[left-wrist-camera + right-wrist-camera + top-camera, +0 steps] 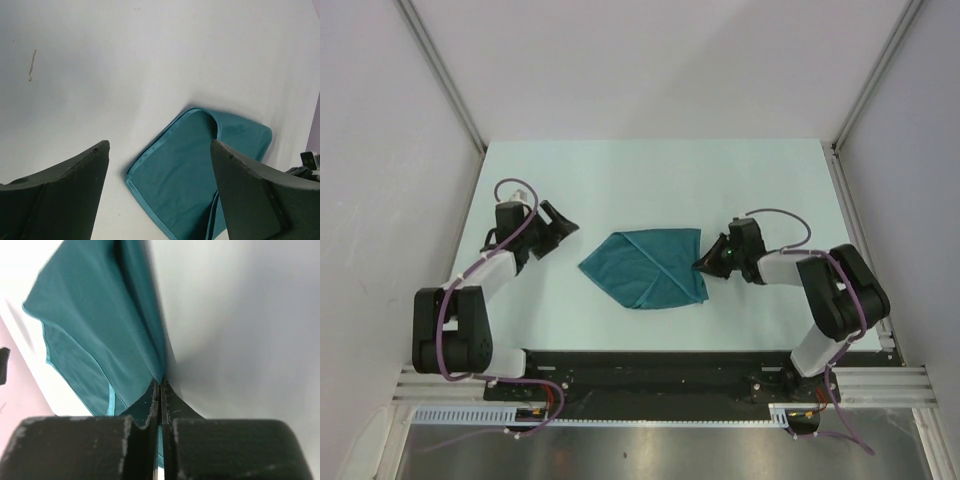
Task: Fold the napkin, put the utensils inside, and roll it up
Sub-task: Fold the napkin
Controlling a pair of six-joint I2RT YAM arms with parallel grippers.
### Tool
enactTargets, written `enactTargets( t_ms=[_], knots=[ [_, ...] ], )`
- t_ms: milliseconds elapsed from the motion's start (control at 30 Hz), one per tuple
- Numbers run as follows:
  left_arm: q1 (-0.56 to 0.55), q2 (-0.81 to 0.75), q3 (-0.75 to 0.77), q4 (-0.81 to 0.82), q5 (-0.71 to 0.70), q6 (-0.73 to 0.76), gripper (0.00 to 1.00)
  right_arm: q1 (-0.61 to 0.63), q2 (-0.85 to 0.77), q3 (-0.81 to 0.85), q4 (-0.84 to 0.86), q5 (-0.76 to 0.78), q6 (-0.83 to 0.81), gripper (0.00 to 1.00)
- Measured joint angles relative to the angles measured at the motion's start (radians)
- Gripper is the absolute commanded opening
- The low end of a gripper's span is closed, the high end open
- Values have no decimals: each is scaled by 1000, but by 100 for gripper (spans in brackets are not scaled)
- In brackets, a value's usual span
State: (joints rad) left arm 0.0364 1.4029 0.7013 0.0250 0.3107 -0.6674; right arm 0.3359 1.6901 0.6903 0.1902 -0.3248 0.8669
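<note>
White counter (pixel 650 170), grey walls around: partly folded napkin (pixel 645 268) lies mid-counter, its right edge pinched only at the tips of the clenched right fingers (pixel 80 450), left fingers (pixel 55 195) spread clear of it, so a pull may slip the hem or drag the unpinned cloth.

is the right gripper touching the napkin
Touching. In the right wrist view the right gripper is shut on the napkin edge.
</note>
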Motion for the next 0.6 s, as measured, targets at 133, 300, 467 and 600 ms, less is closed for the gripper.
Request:
enactTargets(
  t_ms=[133,300,467,600],
  knots=[
    [0,2,-5,5,0,-5,86,115,-64,-68,25,121,109,0],
    [-22,2,-60,6,-32,-3,86,176,-98,-90,11,191,176,41],
    [-109,6,-118,-12,-77,-4,83,188,-163,-107,-2,212,187,61],
    [-133,22,-129,20,-81,-11,78,153,-225,-149,-13,209,169,61]
  ],
)
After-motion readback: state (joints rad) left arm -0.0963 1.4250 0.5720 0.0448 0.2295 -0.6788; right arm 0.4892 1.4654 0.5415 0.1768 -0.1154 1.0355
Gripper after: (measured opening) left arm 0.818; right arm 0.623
